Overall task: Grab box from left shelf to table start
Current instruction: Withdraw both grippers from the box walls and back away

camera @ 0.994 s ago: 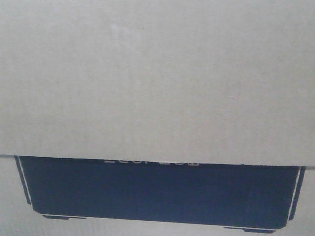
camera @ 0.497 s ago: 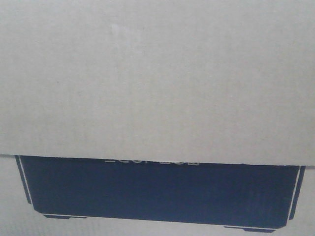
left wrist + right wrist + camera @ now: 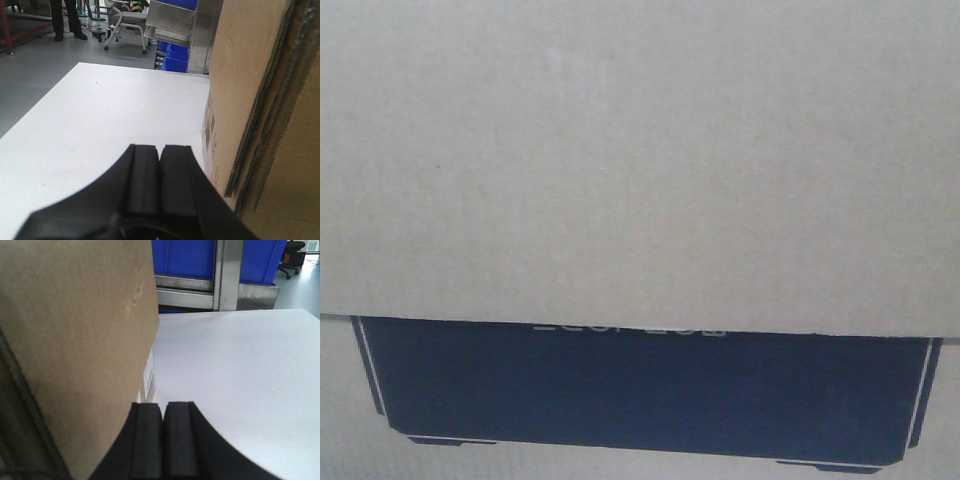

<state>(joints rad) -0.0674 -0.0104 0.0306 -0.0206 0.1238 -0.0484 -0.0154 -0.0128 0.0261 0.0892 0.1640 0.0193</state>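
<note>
The box (image 3: 640,160) fills the front view: tan cardboard above, a dark navy panel with thin pale border lines and pale lettering below. In the left wrist view the box (image 3: 250,90) rises at the right, its flap edges showing, and my left gripper (image 3: 160,147) is shut and empty just left of its side. In the right wrist view the box (image 3: 75,330) fills the left half, and my right gripper (image 3: 163,404) is shut and empty beside its lower corner. Whether the fingers touch the cardboard is not visible. The shelf's silvery rail (image 3: 185,290) lies behind.
A white table (image 3: 100,115) spreads under both grippers, also seen as the table (image 3: 240,365) to the right of the box. Blue bins (image 3: 182,257) sit in the metal rack past its far edge. An office chair (image 3: 127,17) and a person's legs (image 3: 65,17) stand on the grey floor.
</note>
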